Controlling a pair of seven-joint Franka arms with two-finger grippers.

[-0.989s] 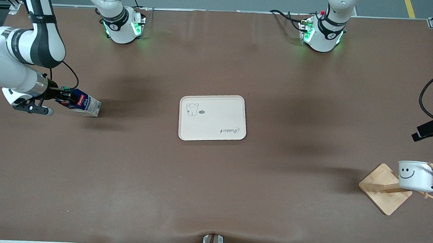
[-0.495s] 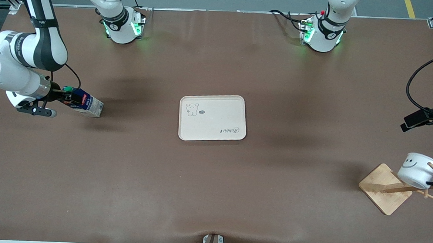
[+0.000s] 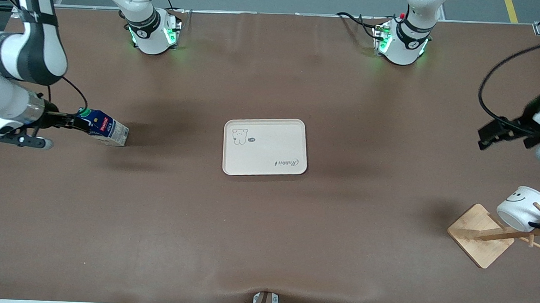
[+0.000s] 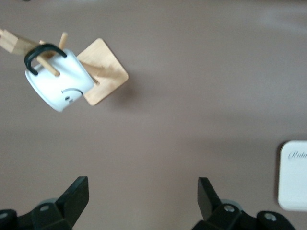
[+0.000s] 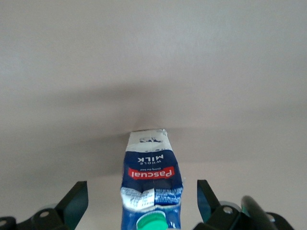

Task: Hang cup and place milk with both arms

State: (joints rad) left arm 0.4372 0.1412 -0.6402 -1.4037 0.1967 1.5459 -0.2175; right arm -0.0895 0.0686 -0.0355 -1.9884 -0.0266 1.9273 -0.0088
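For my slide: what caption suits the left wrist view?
Open left gripper above the table, with the cup hanging by its handle on the wooden rack.

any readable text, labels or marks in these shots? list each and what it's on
"Pascual": red band on the milk carton.
"WHOLE MILK": blue panel beside that band, seen upside down in the right wrist view.
"Rabbit": script on the tray, upside down in the front view.
Small oval mark beside the tray's animal drawing: too small to read.
The cup: a smiley face, no words.

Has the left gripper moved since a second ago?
Yes. The left gripper, open, has pulled away from the cup on the wooden rack, toward the tray.
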